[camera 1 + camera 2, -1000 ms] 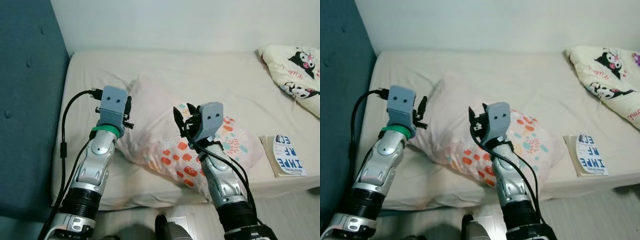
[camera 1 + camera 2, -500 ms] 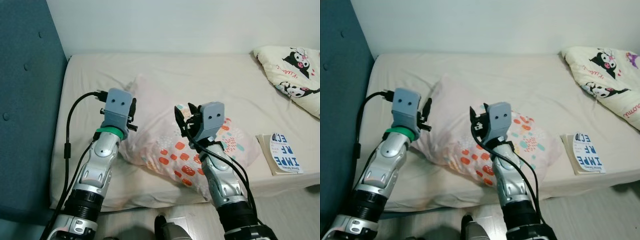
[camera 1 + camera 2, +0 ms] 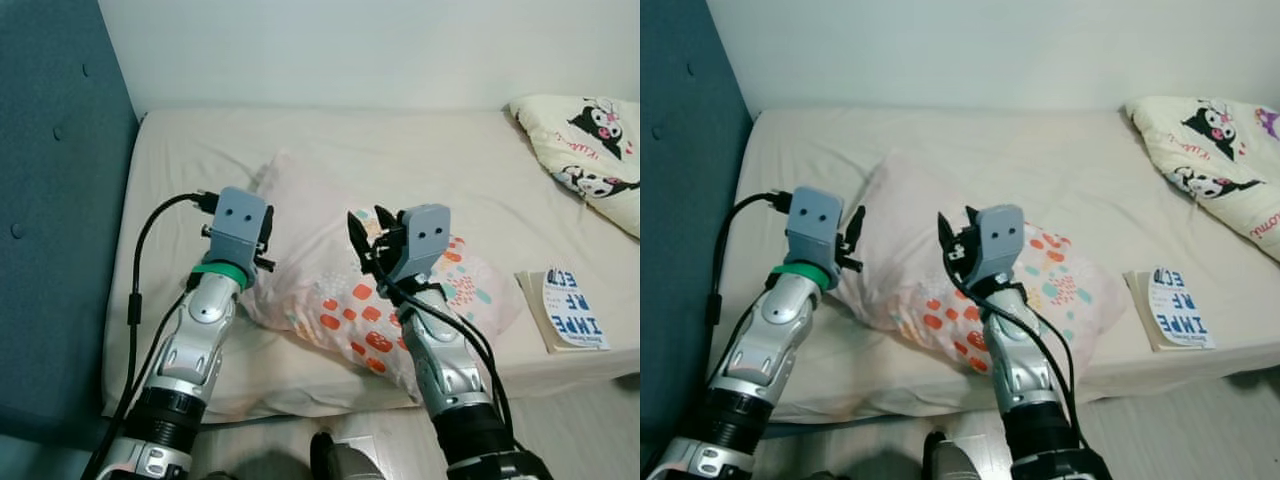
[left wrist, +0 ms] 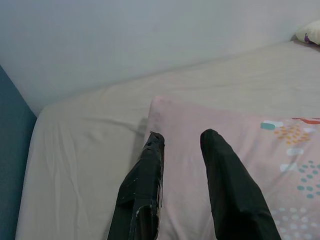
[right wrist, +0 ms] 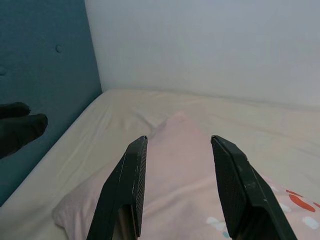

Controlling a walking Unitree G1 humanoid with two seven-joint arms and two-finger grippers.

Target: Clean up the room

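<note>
A pink pillow printed with orange and teal dots lies slantwise on the bed's beige sheet. My left gripper hovers over the pillow's left end, open with nothing between its fingers; the left wrist view shows the pillow just beyond its fingertips. Over the pillow's middle, my right gripper is raised and open, also holding nothing. In the right wrist view its fingers frame the pillow's far corner.
A blue padded headboard lines the bed's left side, and a white wall runs behind it. A cream pillow with cartoon prints lies at the far right. A booklet with a round blue-lettered label rests near the bed's front right edge.
My left gripper has edged right and slightly down, closer over the pillow's left end. The right gripper has hardly moved. The camera shifted a little.
</note>
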